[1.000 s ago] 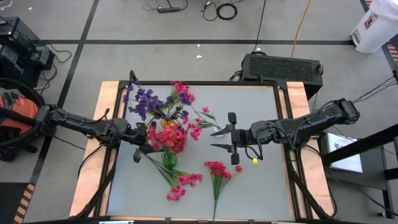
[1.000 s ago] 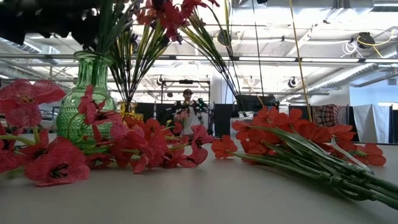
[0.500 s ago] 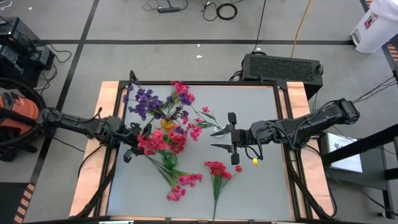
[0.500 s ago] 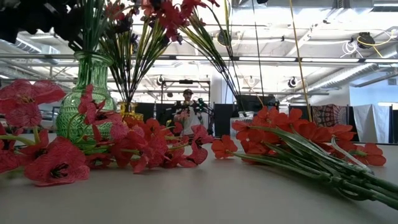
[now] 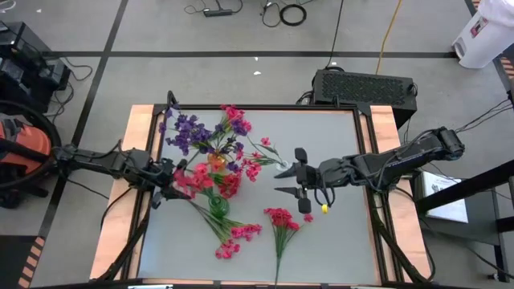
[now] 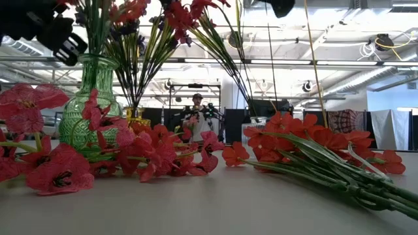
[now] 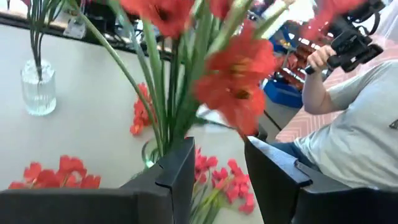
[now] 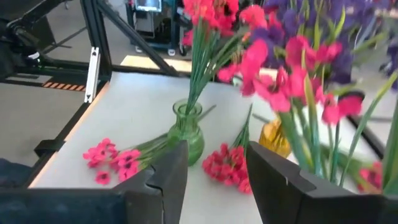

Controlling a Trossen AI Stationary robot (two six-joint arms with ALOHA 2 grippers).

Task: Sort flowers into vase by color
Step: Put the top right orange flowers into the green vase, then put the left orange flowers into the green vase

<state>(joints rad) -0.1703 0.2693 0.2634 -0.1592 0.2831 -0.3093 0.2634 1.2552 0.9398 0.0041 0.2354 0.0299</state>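
Observation:
A green glass vase [image 5: 218, 206] stands on the grey table with pink-red sprigs [image 5: 210, 180] in it. Behind it an amber vase [image 5: 215, 159] holds purple sprigs [image 5: 186, 130]. Loose pink-red sprigs lie on the table near the front edge [image 5: 234, 238] and beside them [image 5: 281, 220]. My left gripper [image 5: 163, 189] is open, just left of the green vase's blossoms; the left wrist view shows it [image 7: 217, 155] facing the stems with a gap. My right gripper [image 5: 287, 180] is open, hovering right of the vases, and faces the green vase [image 8: 186, 134].
A clear ribbed vase [image 7: 38, 87] with green stems stands farther back. A small yellow object [image 5: 324, 208] lies under my right wrist. A person [image 7: 348, 118] sits beyond the table's front edge. Bare grey table [image 5: 337, 249] lies at the right and near right.
My left gripper has drawn back from the green vase toward the table's left edge, staying open. The pink-red sprigs stay standing in the green vase, their blossoms swaying a little leftward.

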